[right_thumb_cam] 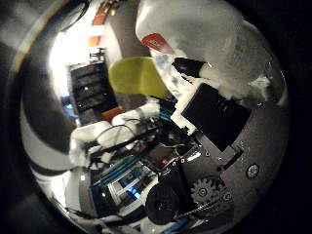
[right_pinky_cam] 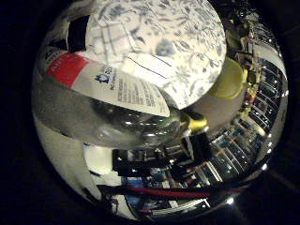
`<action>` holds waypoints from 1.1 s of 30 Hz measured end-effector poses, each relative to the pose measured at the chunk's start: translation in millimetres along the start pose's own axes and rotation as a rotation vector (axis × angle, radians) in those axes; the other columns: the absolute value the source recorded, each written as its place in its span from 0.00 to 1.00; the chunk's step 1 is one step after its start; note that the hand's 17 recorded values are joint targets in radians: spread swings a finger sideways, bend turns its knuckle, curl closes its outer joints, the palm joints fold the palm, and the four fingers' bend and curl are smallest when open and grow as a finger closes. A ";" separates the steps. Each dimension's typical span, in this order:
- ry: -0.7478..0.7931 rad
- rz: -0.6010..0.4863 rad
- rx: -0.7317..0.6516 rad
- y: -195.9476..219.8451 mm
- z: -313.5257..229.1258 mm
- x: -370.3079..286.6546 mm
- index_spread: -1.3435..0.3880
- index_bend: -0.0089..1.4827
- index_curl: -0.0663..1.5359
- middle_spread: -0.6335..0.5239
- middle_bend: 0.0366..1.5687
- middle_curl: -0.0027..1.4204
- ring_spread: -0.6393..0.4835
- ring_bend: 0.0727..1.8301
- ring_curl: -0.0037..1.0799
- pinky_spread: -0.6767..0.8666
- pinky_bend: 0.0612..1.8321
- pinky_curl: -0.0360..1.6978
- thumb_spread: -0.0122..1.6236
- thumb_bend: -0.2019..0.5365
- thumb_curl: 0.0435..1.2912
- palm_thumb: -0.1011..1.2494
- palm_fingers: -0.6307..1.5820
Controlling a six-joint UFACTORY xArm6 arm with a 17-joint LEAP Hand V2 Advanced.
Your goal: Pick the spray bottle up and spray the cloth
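Spray bottle (right_pinky_cam: 112, 101): seen very close against the palm, clear plastic body with a white and red label; lifted over a blue-flowered cloth (right_pinky_cam: 164, 37).
Hand (right_thumb_cam: 204, 122): fingers appear curled round the bottle; the thumb-side view shows them bent beside its body.
Handling: judged light, stiff but slightly squeezable, smooth and likely slippery.
Hold: best taken round the neck, so the trigger can be reached.
Yellow object (right_pinky_cam: 229, 79): lies beside the cloth.

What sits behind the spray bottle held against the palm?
Behind the spray bottle lies the floral-patterned cloth with a yellow object beside it. The bottle covers part of the cloth; what the cloth rests on is hidden.
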State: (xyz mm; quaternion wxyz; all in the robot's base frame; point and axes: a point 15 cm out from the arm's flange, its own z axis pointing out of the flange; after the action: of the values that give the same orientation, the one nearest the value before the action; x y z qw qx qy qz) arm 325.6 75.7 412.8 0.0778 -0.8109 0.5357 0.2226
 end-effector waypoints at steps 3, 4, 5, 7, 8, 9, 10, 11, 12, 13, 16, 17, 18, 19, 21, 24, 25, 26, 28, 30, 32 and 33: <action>-0.100 -0.045 0.079 -14.9 -13.1 -32.3 0.67 0.80 0.45 0.49 0.85 0.39 0.42 0.78 0.55 0.30 0.54 0.75 0.68 0.26 0.42 0.90 0.84; -0.130 -0.060 0.105 -20.7 -16.6 -42.1 0.67 0.80 0.45 0.49 0.85 0.39 0.43 0.78 0.55 0.30 0.53 0.75 0.67 0.26 0.42 0.90 0.84; -0.154 -0.071 0.129 -26.4 -19.3 -49.6 0.67 0.80 0.45 0.49 0.85 0.39 0.43 0.78 0.55 0.30 0.53 0.75 0.67 0.26 0.42 0.90 0.84; -0.201 -0.094 0.195 -42.5 -25.5 -64.1 0.67 0.80 0.45 0.49 0.85 0.39 0.43 0.78 0.55 0.30 0.53 0.75 0.67 0.26 0.43 0.91 0.84; -0.222 -0.105 0.228 -50.6 -28.7 -70.2 0.67 0.80 0.45 0.49 0.85 0.39 0.43 0.78 0.55 0.30 0.54 0.75 0.67 0.26 0.43 0.91 0.84; -0.247 -0.115 0.253 -57.8 -30.1 -77.2 0.67 0.80 0.45 0.49 0.85 0.39 0.42 0.79 0.55 0.30 0.54 0.75 0.67 0.26 0.43 0.91 0.84; -0.281 -0.129 0.272 -64.4 -28.2 -86.2 0.67 0.80 0.45 0.49 0.85 0.39 0.42 0.79 0.55 0.30 0.54 0.75 0.67 0.26 0.43 0.91 0.84; -0.310 -0.143 0.281 -68.9 -23.7 -92.6 0.67 0.80 0.45 0.49 0.85 0.39 0.42 0.79 0.55 0.30 0.54 0.75 0.67 0.26 0.43 0.91 0.83; -0.342 -0.153 0.282 -72.1 -16.0 -96.9 0.67 0.80 0.45 0.49 0.85 0.39 0.42 0.79 0.55 0.30 0.54 0.75 0.67 0.26 0.43 0.91 0.83; -0.383 -0.169 0.279 -75.4 -4.9 -102.0 0.67 0.80 0.45 0.49 0.85 0.39 0.42 0.79 0.55 0.30 0.54 0.75 0.68 0.26 0.43 0.91 0.83; -0.464 -0.190 0.331 -91.2 15.2 -104.2 0.67 0.80 0.45 0.49 0.85 0.39 0.42 0.79 0.55 0.30 0.54 0.75 0.68 0.26 0.43 0.91 0.83; -0.484 -0.190 0.353 -97.5 21.9 -103.0 0.67 0.80 0.45 0.49 0.85 0.39 0.42 0.79 0.55 0.30 0.54 0.75 0.68 0.26 0.43 0.91 0.83; -0.507 -0.187 0.373 -103.4 29.3 -101.7 0.67 0.80 0.45 0.49 0.85 0.39 0.42 0.79 0.55 0.30 0.54 0.75 0.67 0.26 0.43 0.91 0.83; -0.537 -0.183 0.386 -108.2 40.6 -101.7 0.67 0.80 0.45 0.49 0.85 0.39 0.43 0.79 0.55 0.30 0.54 0.75 0.67 0.26 0.43 0.91 0.83; -0.592 -0.177 0.410 -115.6 65.1 -103.2 0.67 0.80 0.45 0.49 0.85 0.39 0.43 0.79 0.55 0.30 0.54 0.75 0.67 0.26 0.44 0.91 0.83; -0.629 -0.179 0.467 -128.5 87.0 -104.5 0.67 0.80 0.45 0.49 0.85 0.39 0.43 0.79 0.55 0.30 0.54 0.75 0.67 0.26 0.44 0.90 0.83; -0.631 -0.188 0.488 -133.1 92.6 -104.5 0.67 0.80 0.45 0.49 0.85 0.39 0.43 0.78 0.55 0.30 0.54 0.75 0.67 0.26 0.45 0.90 0.83; -0.633 -0.197 0.503 -136.5 98.7 -104.1 0.67 0.80 0.45 0.49 0.85 0.39 0.43 0.78 0.55 0.30 0.54 0.75 0.67 0.26 0.45 0.90 0.83; -0.623 -0.224 0.512 -142.2 117.4 -103.1 0.67 0.80 0.45 0.49 0.85 0.39 0.43 0.78 0.55 0.30 0.54 0.75 0.67 0.26 0.45 0.90 0.83; -0.621 -0.238 0.506 -146.6 133.2 -101.8 0.67 0.80 0.45 0.49 0.85 0.39 0.43 0.78 0.55 0.30 0.54 0.75 0.67 0.26 0.45 0.90 0.83; -0.629 -0.261 0.510 -150.9 142.8 -100.8 0.67 0.80 0.45 0.49 0.85 0.39 0.43 0.78 0.55 0.30 0.54 0.75 0.67 0.26 0.45 0.90 0.83; -0.640 -0.267 0.518 -154.5 146.9 -100.0 0.67 0.80 0.45 0.49 0.85 0.39 0.43 0.78 0.55 0.30 0.54 0.75 0.67 0.26 0.45 0.90 0.83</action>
State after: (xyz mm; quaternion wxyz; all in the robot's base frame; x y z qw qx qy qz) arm 391.7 276.7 309.3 0.4692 -0.7168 0.4129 0.3090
